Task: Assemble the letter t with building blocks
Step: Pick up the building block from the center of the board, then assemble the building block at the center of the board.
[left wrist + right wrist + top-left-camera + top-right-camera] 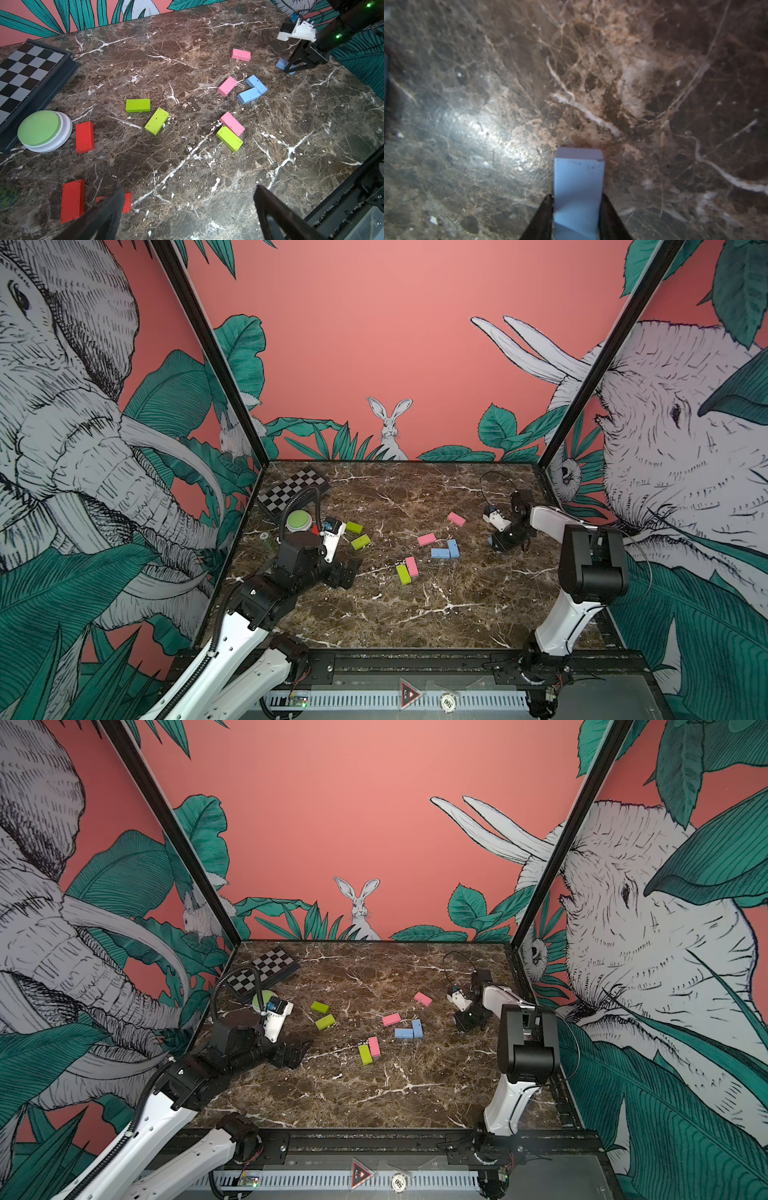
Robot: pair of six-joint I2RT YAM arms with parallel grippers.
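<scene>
- Where the marble table (415, 614) reaches its back-left corner, a chequered board (293, 489) lies flat, with a round green-topped button (300, 520) just in front of it.
- Three red blocks (84, 137) lie flat along the left edge. One is just beside the button and two are nearer the front edge. One of those two is partly hidden behind a finger of the left gripper (348, 573) in its wrist view.
- That left gripper hangs well above the left side of the table, jaws spread wide with nothing between them.
- Left of centre, a back lime block (354, 527) and a front lime block (360, 541) lie near each other, not touching, at different angles.
- Near the centre, a third lime block (403, 573) and a near pink block (411, 566) lie side by side, long sides touching.
- Right of centre, a lone pink block (427, 539) lies just beside two light blue blocks (440, 553) that touch to form an L.
- Farther back and to the right, a far pink block (456, 519) lies apart from the others.
- Near the right edge, the right gripper (500, 545) points down at the table. Its jaws are clamped on the long sides of a held light blue block (578, 187), whose end sticks out beyond the fingertips. Whether this block rests on the table or is lifted clear cannot be told.
</scene>
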